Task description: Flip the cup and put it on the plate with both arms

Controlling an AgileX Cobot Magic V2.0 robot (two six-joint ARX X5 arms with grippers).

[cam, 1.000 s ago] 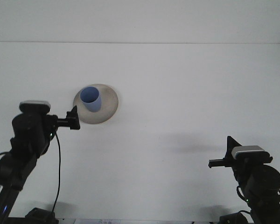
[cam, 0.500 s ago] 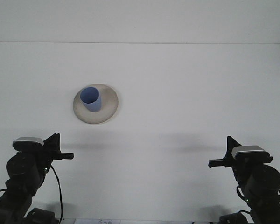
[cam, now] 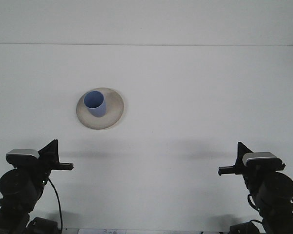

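- Two arms are showing in the front view, one at each lower corner of the white table (cam: 185, 97), both well apart from the task's things.
- Sitting upright with its mouth facing up, the blue cup (cam: 95, 103) is resting on the beige plate (cam: 115, 109), slightly left of the plate's middle.
- That plate is lying flat on the left half of the table, about midway between the near and far edges.
- Pointing inward toward the table's middle, the left end effector (cam: 63, 165) is hanging low at the lower left, holding nothing; whether its fingers are parted or together, I cannot tell from this angle.
- Mirroring it at the lower right, the right end effector (cam: 226, 170) is also pointing inward and carrying nothing, and its finger state is likewise impossible to tell.
- Running down beside the left arm, a black cable (cam: 57, 204) is curving toward the bottom edge.
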